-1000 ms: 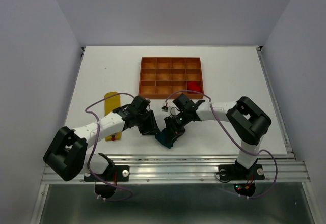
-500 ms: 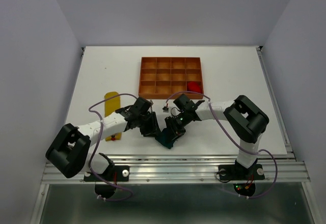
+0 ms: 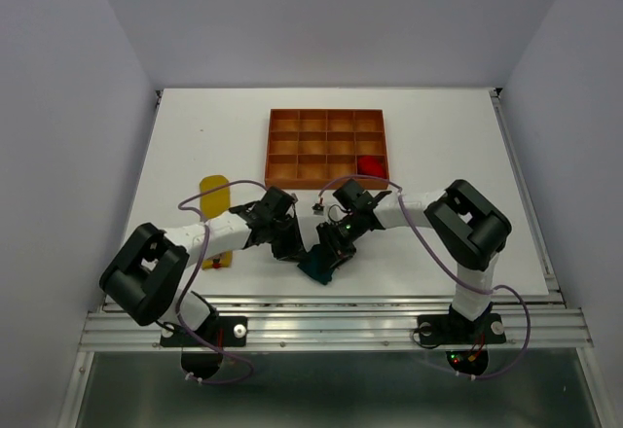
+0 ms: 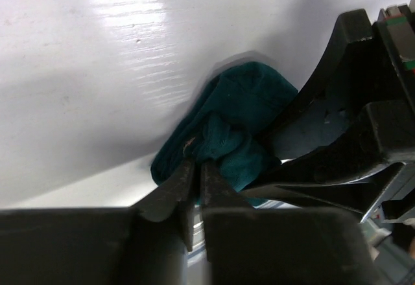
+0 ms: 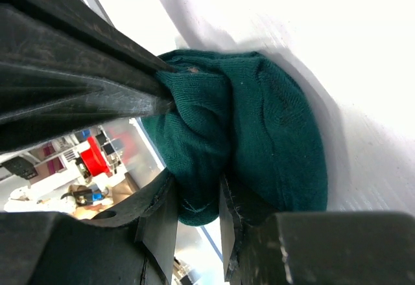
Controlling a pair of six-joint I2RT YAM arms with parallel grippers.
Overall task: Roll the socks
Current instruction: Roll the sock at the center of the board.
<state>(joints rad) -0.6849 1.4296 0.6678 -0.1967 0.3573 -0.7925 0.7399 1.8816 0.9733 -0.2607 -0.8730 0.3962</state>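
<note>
Teal-green cloth in a lump: the teal sock [image 3: 316,267] lies near the front edge of the table [image 3: 438,136] in the overhead view. The left gripper [image 3: 291,243] and right gripper [image 3: 328,246] are both down on it from either side. The yellow sock [image 3: 212,193] lies flat to the left, partly under the left arm. The red sock [image 3: 370,165] sits in the near right corner compartment of the tray [image 3: 326,113]. With the lump this close to the edge, a drag toward the arms could tip it off.

From the left wrist, the fingers stand almost together and appear to nip only a thin fold at the sock's rim. So small a bite could slip out and let the bundle spring open.

From the right wrist, that gripper is clamped on a thick fold, with the left fingers wedged against the same cloth. If the two pull against each other, the roll may stretch flat, and the crowded fingers could knock together.
</note>
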